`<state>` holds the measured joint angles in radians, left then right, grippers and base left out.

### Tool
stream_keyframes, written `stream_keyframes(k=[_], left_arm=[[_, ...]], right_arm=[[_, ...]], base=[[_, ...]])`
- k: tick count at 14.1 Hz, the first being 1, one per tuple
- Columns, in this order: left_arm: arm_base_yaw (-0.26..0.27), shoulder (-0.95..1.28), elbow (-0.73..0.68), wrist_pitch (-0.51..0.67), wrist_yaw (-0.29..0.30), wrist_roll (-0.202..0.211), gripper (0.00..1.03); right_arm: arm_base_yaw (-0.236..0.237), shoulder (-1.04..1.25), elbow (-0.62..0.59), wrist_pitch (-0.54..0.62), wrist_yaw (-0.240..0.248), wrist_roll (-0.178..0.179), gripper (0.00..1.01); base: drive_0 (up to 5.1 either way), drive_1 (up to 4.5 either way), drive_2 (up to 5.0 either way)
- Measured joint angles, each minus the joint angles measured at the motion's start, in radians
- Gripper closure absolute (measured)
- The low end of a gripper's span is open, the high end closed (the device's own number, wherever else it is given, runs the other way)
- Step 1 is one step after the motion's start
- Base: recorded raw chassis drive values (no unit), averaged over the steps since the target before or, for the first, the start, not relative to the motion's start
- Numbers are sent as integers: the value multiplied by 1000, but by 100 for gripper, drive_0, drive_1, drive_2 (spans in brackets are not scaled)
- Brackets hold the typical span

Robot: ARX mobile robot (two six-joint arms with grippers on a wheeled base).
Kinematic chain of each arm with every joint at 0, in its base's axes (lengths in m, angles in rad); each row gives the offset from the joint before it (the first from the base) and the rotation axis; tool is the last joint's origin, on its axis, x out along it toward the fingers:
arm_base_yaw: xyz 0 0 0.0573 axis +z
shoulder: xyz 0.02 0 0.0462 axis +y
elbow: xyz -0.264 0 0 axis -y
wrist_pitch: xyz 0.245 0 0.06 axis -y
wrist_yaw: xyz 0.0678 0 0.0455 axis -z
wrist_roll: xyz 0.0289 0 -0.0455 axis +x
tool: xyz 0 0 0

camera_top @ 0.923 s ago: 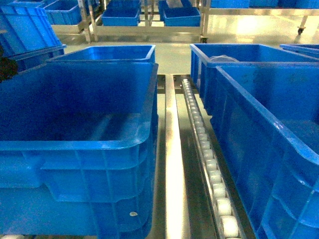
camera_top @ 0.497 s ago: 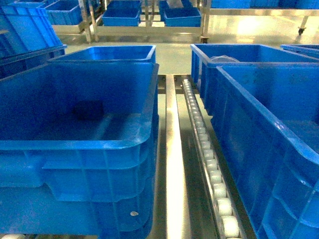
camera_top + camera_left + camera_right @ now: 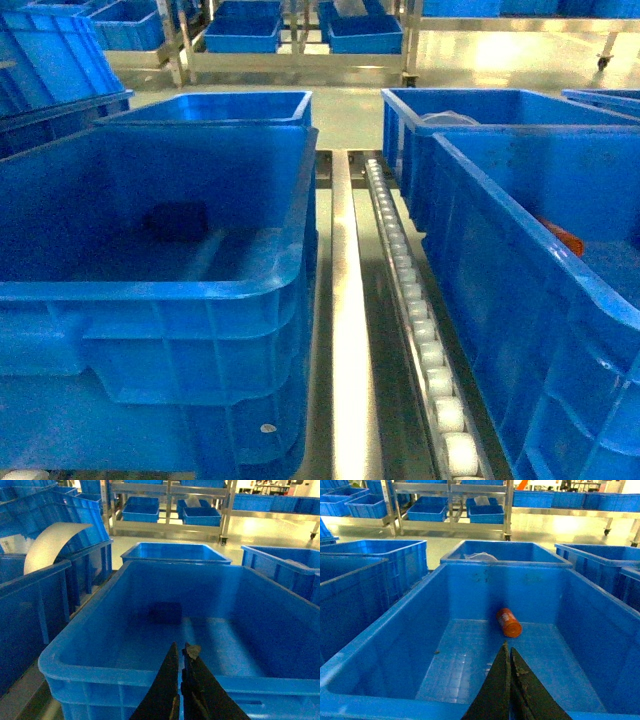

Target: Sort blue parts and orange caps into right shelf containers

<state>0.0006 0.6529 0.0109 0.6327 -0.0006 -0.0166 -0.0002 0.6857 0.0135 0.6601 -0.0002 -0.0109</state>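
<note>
Taking the steel roller rail [image 3: 405,270] as the landmark: it runs up the middle of the head view between two rows of bright blue bins. To its right stands the near right bin [image 3: 560,290], and inside it, close to the far wall, lies an orange cylinder [image 3: 565,238] — on its side, as the right wrist view shows [image 3: 509,622], resting on the bin floor near the far wall's middle. The right gripper [image 3: 509,655] hangs above the near edge of that bin [image 3: 385,630], its two dark fingers pressed together with nothing between them. Beyond, still right of the rail, a second bin [image 3: 480,110] holds something pale, too dim to name.

Left of the rail sits the near left bin [image 3: 200,300], with a dark blue part [image 3: 176,220] lying against its far wall. The left gripper [image 3: 179,652] hovers over this bin's near rim [image 3: 125,672], fingers closed and empty — the dark part [image 3: 165,612] lies well ahead of it.
</note>
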Motion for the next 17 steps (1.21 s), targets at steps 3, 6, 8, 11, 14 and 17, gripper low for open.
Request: stream_keyframes(k=[3, 6, 8, 11, 14, 17], left_arm=[[0, -138, 0, -127, 0, 0, 101], [0, -259, -1, -240, 0, 0, 101], [0, -325, -1, -304, 0, 0, 101], [0, -399, -1, -379, 0, 0, 101], [0, -461, -1, -438, 0, 0, 101], [0, -629, 0, -647, 1, 1, 101]], right_arm=[[0, -145, 0, -130, 0, 0, 100], [0, -270, -1, -246, 0, 0, 100], [0, -340, -1, -313, 0, 0, 100], [0, -418, -1, -391, 0, 0, 100], [0, -482, -1, -455, 0, 0, 100], [0, -601, 0, -628, -2, 1, 100]], base=[[0, 0, 0], [0, 0, 0], [0, 0, 0], [0, 0, 0], [0, 0, 0], [0, 0, 0]])
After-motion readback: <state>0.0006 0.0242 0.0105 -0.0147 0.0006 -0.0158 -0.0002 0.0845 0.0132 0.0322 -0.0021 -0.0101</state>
